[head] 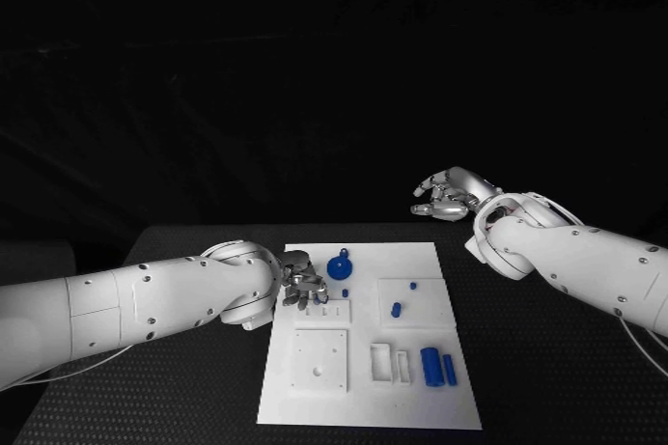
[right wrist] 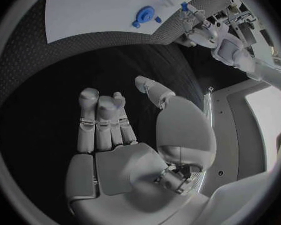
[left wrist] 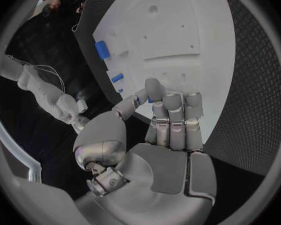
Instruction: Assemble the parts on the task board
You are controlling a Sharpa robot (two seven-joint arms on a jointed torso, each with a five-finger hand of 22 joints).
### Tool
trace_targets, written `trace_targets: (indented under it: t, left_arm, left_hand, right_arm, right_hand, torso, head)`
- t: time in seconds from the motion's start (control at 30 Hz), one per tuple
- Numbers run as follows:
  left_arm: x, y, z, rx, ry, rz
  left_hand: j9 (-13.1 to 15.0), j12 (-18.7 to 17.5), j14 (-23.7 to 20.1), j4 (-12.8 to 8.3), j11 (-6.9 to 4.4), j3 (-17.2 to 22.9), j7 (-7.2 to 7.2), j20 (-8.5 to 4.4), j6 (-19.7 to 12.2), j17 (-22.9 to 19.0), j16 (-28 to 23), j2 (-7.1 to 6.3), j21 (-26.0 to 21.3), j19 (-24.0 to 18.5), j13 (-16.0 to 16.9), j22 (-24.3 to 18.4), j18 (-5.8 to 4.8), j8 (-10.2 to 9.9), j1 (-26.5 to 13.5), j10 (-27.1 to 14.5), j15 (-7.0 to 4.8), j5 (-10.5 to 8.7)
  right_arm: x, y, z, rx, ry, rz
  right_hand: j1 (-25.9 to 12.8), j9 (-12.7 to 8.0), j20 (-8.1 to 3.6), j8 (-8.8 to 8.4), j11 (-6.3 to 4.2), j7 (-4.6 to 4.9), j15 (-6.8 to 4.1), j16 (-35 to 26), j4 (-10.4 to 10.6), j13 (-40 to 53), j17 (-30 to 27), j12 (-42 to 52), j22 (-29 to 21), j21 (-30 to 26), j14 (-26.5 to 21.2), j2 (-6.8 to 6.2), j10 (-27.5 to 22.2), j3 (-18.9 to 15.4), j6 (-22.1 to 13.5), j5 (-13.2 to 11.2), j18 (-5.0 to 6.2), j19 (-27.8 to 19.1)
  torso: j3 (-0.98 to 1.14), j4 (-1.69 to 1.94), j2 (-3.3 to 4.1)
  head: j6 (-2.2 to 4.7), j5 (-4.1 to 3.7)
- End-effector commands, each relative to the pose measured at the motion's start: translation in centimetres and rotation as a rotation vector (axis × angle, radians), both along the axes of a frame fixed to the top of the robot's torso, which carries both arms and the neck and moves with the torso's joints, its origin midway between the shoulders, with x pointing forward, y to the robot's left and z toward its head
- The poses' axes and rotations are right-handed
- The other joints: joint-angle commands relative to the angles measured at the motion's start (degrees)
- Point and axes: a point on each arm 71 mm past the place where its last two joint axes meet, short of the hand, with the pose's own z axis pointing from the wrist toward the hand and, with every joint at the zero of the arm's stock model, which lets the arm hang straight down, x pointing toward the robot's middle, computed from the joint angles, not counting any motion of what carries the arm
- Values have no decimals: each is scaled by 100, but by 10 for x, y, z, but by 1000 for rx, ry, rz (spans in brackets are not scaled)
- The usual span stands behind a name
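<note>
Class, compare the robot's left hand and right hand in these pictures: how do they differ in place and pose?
The left hand is over the task board's left edge beside the round blue part; the right hand hangs beyond the board's far right corner, off it. Both are silver, and neither visibly holds a part.

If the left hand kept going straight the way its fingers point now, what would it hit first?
Most likely the task board itself. The left hand sits over the board's left edge, fingers aimed down at the white surface, with a small blue part and the round blue part just beyond. Depth is unclear, so height above the board is uncertain.
</note>
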Motion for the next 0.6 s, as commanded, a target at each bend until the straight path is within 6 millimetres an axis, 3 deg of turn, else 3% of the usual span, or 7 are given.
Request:
trace_targets:
  t: [0.03, 0.2, 0.37, 0.6]
  left_arm:
    - [0, -1, -1, 71, -6, -31]
    - [0, -6, -2, 74, 4, -45]
    - [-1, -10, -5, 76, 7, -51]
    - [0, -11, -11, 97, -14, -57]
  left_hand:
    - [31, 59, 102, 58, -60, 106, -530, -483, 1009, -2, 57, 58, 33, 35, 29, 120, 86, 56, -31, 8, -51, 17]
    - [82, 180, 111, 63, -80, 119, -551, -485, 1046, 7, 156, 105, 88, 51, 86, 124, 89, 96, -139, 1, -54, 13]
    - [107, 244, 104, 72, -86, 124, -558, -484, 1058, 2, 204, 143, 114, 54, 113, 121, 91, 110, -215, -16, -56, -17]
    - [144, 343, 106, 130, -100, 123, -573, -482, 1087, -29, 275, 213, 141, 73, 143, 107, 96, 126, -371, -43, -57, -200]
  right_arm:
    - [0, 2, 0, 7, 12, 14]
    - [-1, 4, 0, 7, 14, 18]
    - [-2, 5, 0, 4, 21, 24]
    - [-3, 8, 0, 1, 27, 32]
  right_hand:
    - [48, -1, -16, 35, -6, 126, 13, -19, -30, -10, -7, 31, 67, -36, -40, 17, -37, 12, -103, 30, 264, -38]
    - [62, -3, -14, 38, -5, 127, 15, -20, -37, -23, -7, 41, 74, -40, -43, 24, -45, 20, -104, 124, 264, -41]
    - [72, -5, -11, 40, -4, 128, 16, -19, -44, -36, -8, 53, 81, -43, -45, 34, -51, 26, -104, 218, 264, -41]
    - [85, -8, -10, 43, -3, 129, 17, -17, -54, -55, -8, 71, 90, -46, -46, 47, -60, 38, -106, 372, 264, -41]
  torso:
    - [-1, 6, -7]
    - [3, -5, 0]
    - [-7, -8, 7]
    - [-5, -2, 7]
  head:
    - [-28, 15]
    - [-58, 30]
    - [-89, 33]
    - [-117, 24]
